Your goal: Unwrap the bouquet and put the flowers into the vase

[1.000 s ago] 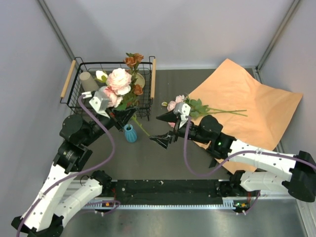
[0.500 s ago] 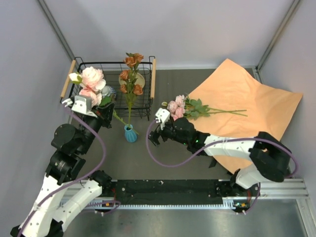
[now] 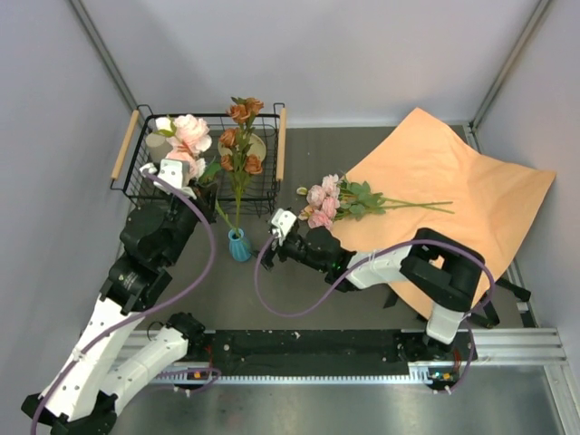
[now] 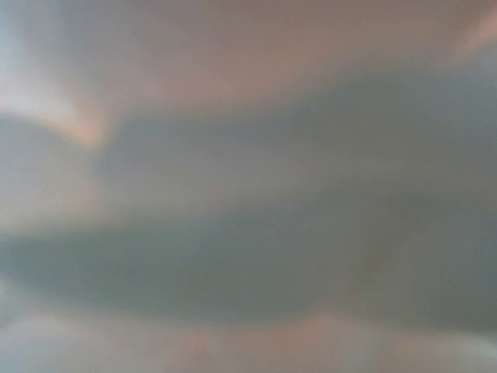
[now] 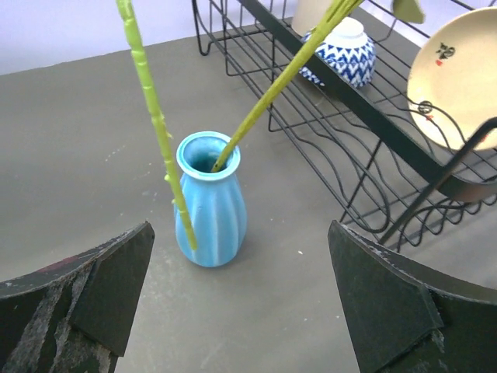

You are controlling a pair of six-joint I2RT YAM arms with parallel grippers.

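Note:
The teal-blue vase [image 3: 238, 245] [image 5: 208, 203] stands in front of the basket, with the rust-orange roses [image 3: 241, 136] upright in it by one stem [image 5: 268, 89]. My left gripper [image 3: 194, 193] is shut on the stem of the pink peonies [image 3: 187, 136], held over the basket's left part. That stem [image 5: 154, 124] slants down outside the vase, and its tip hangs at the vase's right side. My right gripper [image 3: 275, 238] [image 5: 242, 299] is open, low, just right of the vase with nothing in it. More pink flowers [image 3: 328, 199] lie on the opened orange-tan paper [image 3: 453, 190]. The left wrist view is an unreadable blur.
A black wire basket [image 3: 274, 186] with wooden handles stands behind the vase. It holds a blue-and-white bowl [image 5: 342, 45], a cream plate [image 5: 458, 78] and a beige cup [image 3: 159, 142]. The paper covers the table's right side. Grey walls close in left and right.
My left arm swung the pink peonies left, away from the roses, which stay upright in the vase. My right arm reached left and down to the vase, still open.

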